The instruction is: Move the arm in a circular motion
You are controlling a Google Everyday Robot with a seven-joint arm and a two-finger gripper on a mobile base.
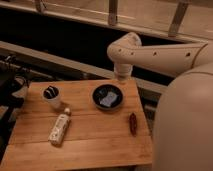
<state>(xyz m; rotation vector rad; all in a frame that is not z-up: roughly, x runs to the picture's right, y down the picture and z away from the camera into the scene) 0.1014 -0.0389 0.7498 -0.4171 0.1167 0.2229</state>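
Observation:
The arm [160,52] is large, white and tubular, and reaches in from the right across the top of the view. Its rounded elbow [125,49] hangs above the far edge of the wooden table [95,145]. A short segment [122,72] points down from the elbow, just behind the dark bowl [107,96]. A thick white segment [185,120] fills the right side of the view. The gripper is in view at the end of the short segment.
On the table are a white cup [51,96] holding dark things, a white bottle [59,129] lying on its side, and a reddish-brown item [133,123] near the right edge. Black equipment [11,82] stands at the left. A railing [112,15] runs behind.

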